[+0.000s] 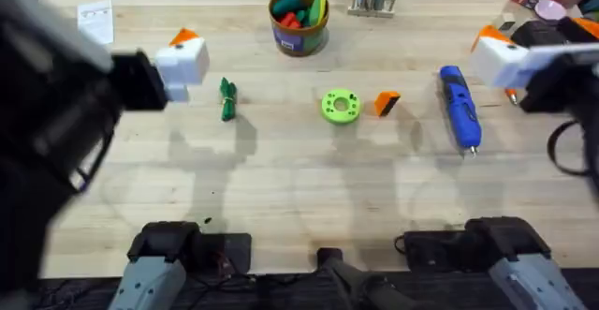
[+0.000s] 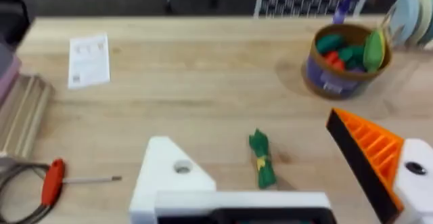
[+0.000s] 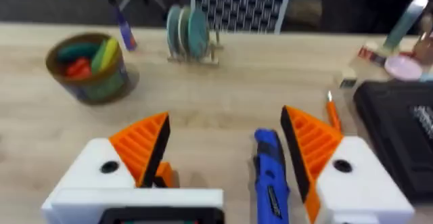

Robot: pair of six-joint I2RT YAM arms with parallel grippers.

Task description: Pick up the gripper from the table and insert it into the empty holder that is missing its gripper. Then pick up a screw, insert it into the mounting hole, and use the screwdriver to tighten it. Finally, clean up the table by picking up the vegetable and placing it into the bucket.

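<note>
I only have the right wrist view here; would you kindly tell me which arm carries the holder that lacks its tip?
Observer: The left arm. Its wrist view shows the holder bare, facing a finger with an orange tip.
Operator: Where does the gripper lie?
Observer: On the table, just right of the green disc in the overhead view.
Operator: And the vegetable?
Observer: Left of that disc, lying flat, apart from the bucket.

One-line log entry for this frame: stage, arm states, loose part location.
stage: pre-pick | left gripper: open, one orange tip missing | right gripper: open | orange fingertip: on table beside green disc
</note>
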